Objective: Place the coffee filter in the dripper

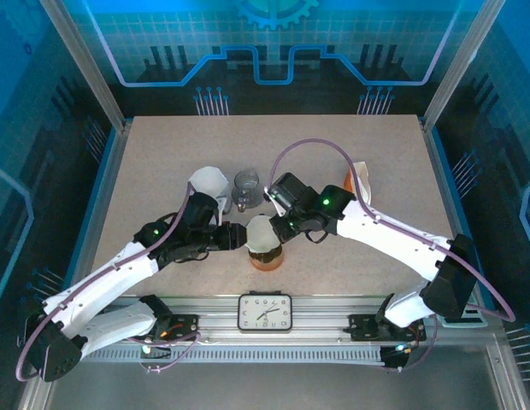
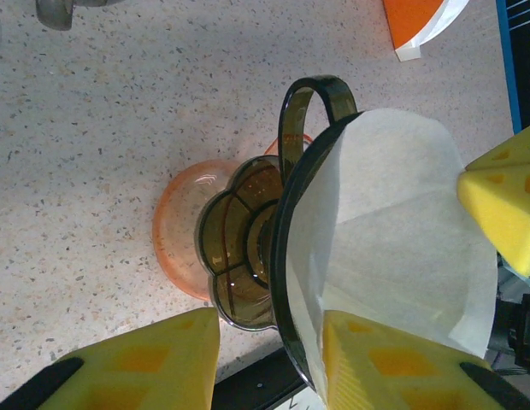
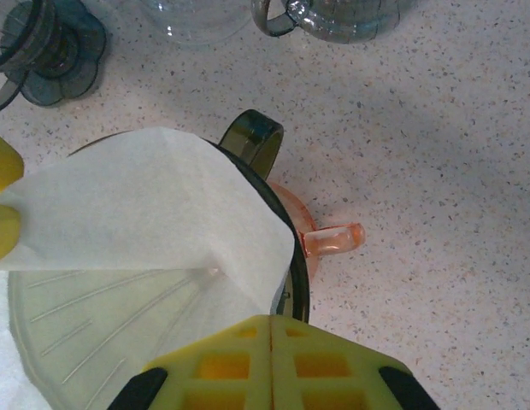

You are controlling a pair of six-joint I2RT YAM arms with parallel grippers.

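The white paper coffee filter (image 3: pixel 145 205) already sits in the mouth of the smoky dark translucent cone dripper (image 2: pixel 248 248). The dripper stands on an orange translucent cup (image 3: pixel 333 239) on the speckled bench (image 3: pixel 436 154).

The right tool (image 3: pixel 269 329) is closed, its yellow pads pressed together. The filter's near edge runs into them, so it appears to pinch the paper. From this tool the filter spreads straight ahead, and one flap stands above the dripper's rim instead of lying against the wall.

The left tool (image 2: pixel 273 329) straddles the rim on the opposite side. One pad is inside against the paper and one is outside by the cone, so it seems to be gripping the dripper to steady it.

The filter's fold line runs roughly from one tool across to the other. Both tools are at the dripper, but the right one has the paper. The coming move probably turns on it easing that raised flap down and forward into the cone before letting go.
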